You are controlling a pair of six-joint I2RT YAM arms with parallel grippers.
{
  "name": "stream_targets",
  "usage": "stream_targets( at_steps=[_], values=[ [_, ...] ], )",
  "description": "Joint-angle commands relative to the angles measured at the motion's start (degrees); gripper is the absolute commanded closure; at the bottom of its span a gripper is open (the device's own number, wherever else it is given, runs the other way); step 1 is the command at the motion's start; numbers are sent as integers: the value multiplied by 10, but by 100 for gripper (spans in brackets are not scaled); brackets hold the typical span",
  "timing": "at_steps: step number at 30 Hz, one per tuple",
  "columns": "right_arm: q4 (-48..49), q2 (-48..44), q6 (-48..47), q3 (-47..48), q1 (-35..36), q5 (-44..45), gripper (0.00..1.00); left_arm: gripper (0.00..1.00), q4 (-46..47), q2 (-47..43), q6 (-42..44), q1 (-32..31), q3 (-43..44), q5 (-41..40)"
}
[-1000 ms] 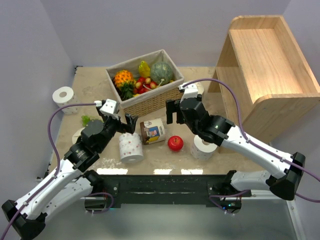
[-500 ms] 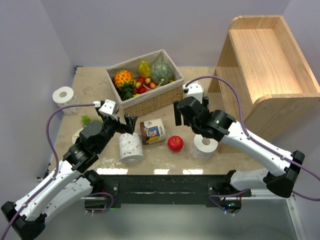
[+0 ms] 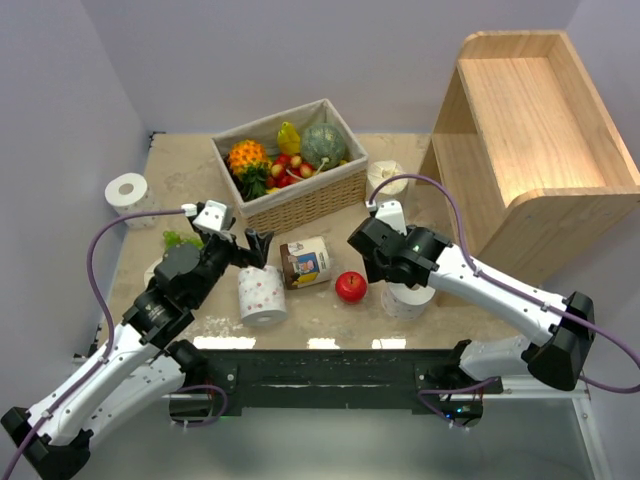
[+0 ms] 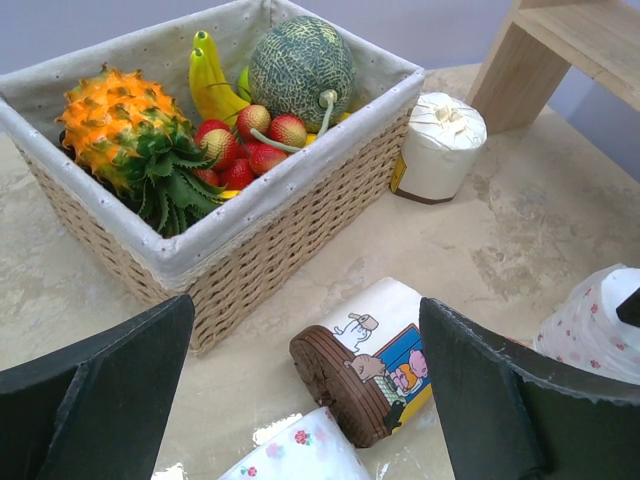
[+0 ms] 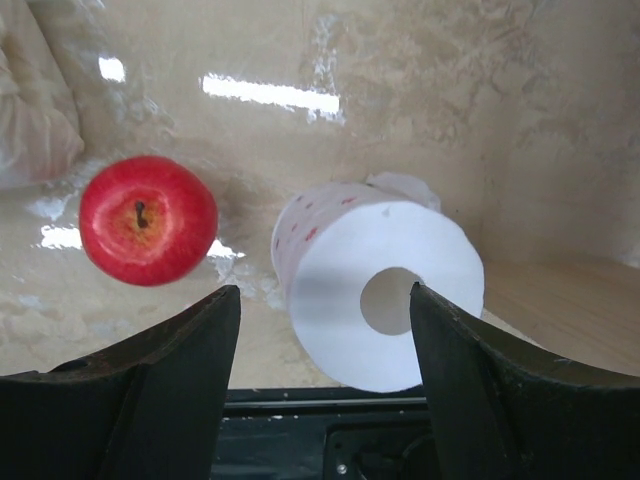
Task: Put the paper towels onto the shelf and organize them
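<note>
An upright pink-dotted paper towel roll (image 5: 380,290) (image 3: 408,298) stands near the table's front edge. My right gripper (image 5: 325,292) hangs just above it, open. One finger is left of the roll and the other is over its hollow centre, neither touching. A second dotted roll (image 3: 262,295) (image 4: 300,455) lies on its side below my left gripper (image 3: 250,245) (image 4: 305,305), which is wide open and holds nothing. A plain wrapped roll (image 3: 385,178) (image 4: 440,145) sits beside the basket. Another roll (image 3: 127,190) stands at the far left. The light-wood shelf (image 3: 530,130) rises at the right.
A wicker fruit basket (image 3: 300,200) (image 4: 250,210) sits at the back centre. A paper roll in printed wrapping (image 3: 306,262) (image 4: 380,360) lies on its side before it. A red apple (image 3: 350,287) (image 5: 148,220) rests just left of the right-hand roll. The black base rail (image 3: 320,370) runs along the near edge.
My right gripper has swung down and toward me over the near roll, and its jaws have narrowed. The left arm has barely moved.
</note>
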Motion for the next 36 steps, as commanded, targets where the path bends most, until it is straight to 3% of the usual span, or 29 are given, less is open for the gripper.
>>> stream_targets(
  at_steps=[1,14,28,36],
  values=[
    [-15,-8,33,-18,-1,-15,28,0,13,-5,2,1,6,1],
    [18,9,48,-60,-3,-26,30,0,16,-4,2,2,6,7],
    [67,15,43,-100,-53,-62,34,0,17,-15,2,2,4,-7],
    [76,20,22,-97,-60,-64,52,1,9,-21,1,1,6,-28]
  ],
)
